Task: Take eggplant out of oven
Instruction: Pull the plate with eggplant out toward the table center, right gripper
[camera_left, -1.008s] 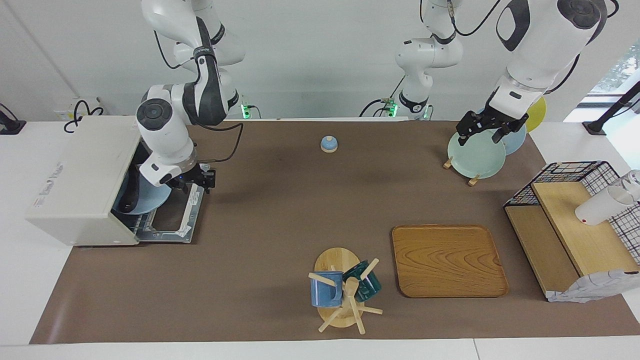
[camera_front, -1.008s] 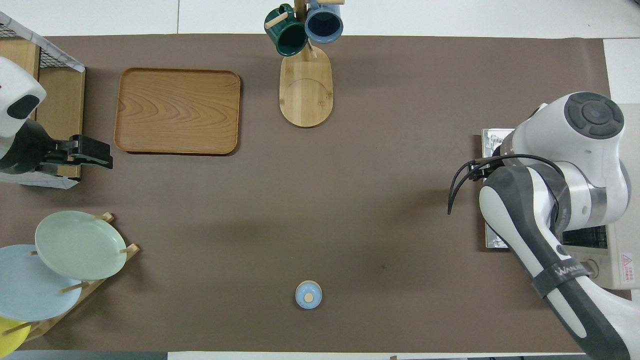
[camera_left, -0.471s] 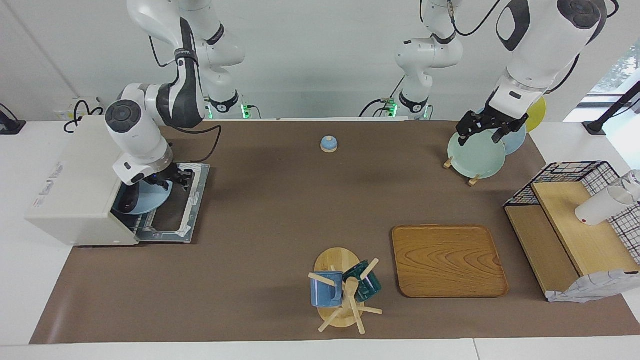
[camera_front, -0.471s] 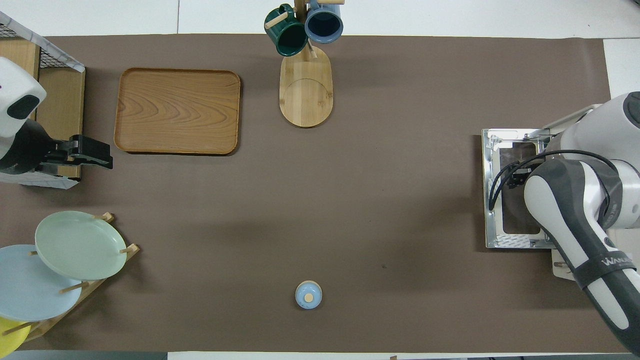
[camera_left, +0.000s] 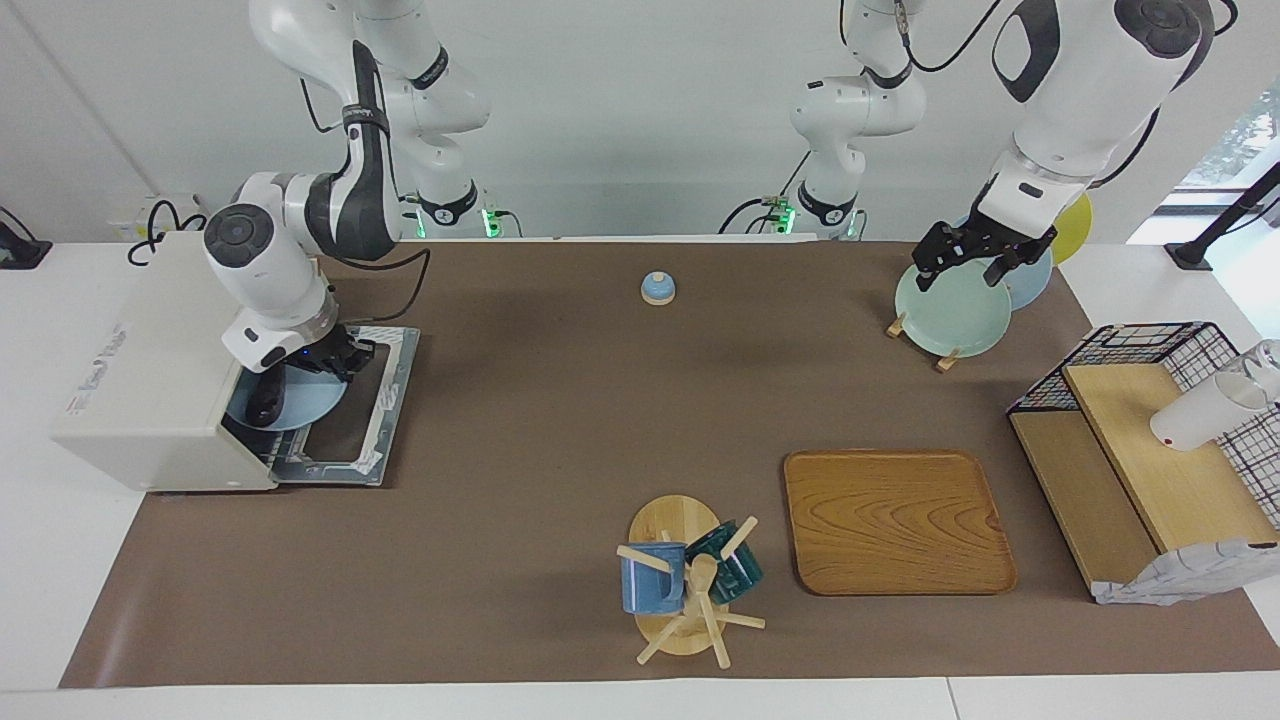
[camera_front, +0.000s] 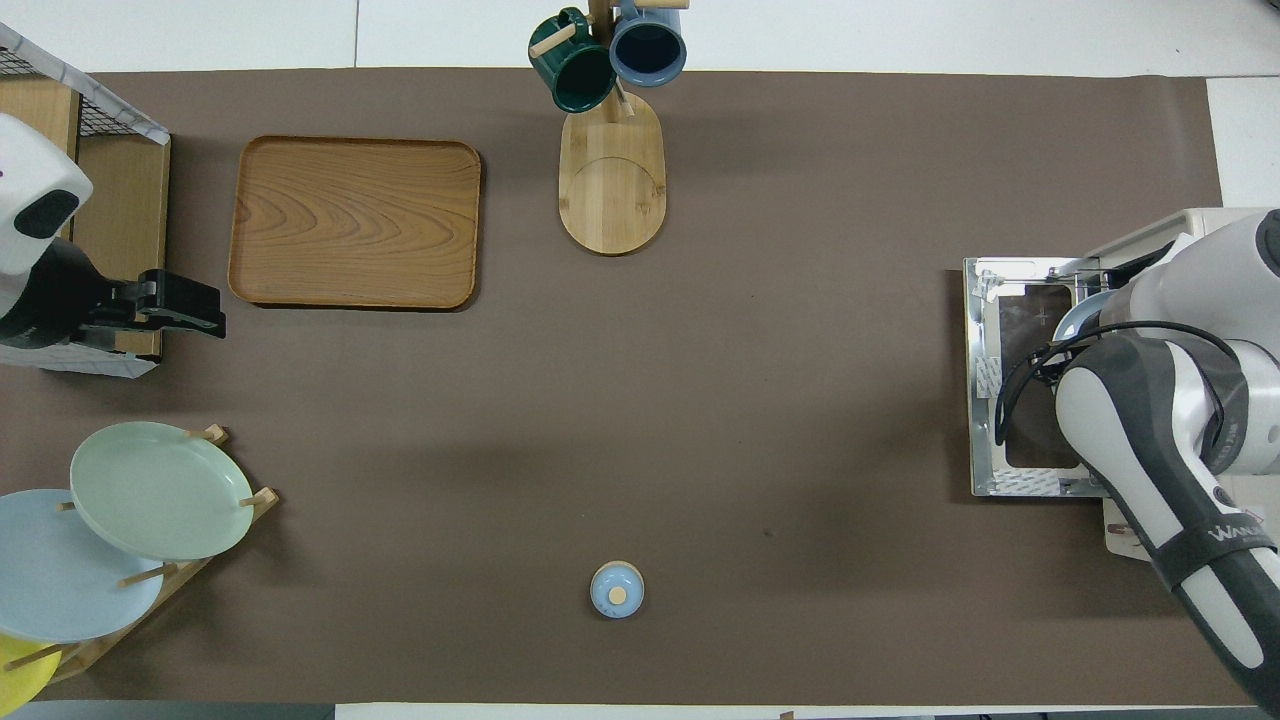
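Because the oven (camera_left: 165, 365) sits at the right arm's end of the table with its door (camera_left: 345, 420) dropped flat onto the mat, you have an open mouth to reach into from above and in front. The right gripper (camera_left: 325, 358) is down at that mouth, over the edge of a pale blue plate (camera_left: 295, 402) that pokes out of the oven above the door. Its fingers have closed, and they look pinched on the plate's rim, though the wrist hides the contact, so treat that grip as a judgement. The eggplant (camera_left: 262, 400) lies on the plate, a dark length running back into the cavity, with only its outer part showing. You are likely taking the plate because a slim, rounded vegetable deep under the oven roof gives the fingers little room, while the rim is thin, exposed and easy to drag outward. From overhead the arm covers nearly all of this. The left gripper (camera_left: 978, 255) waits with its fingers spread near the green plate (camera_left: 950, 310) in the plate rack (camera_left: 918, 335) at the left arm's end, well apart from the work. Pull level, or the eggplant could roll off.
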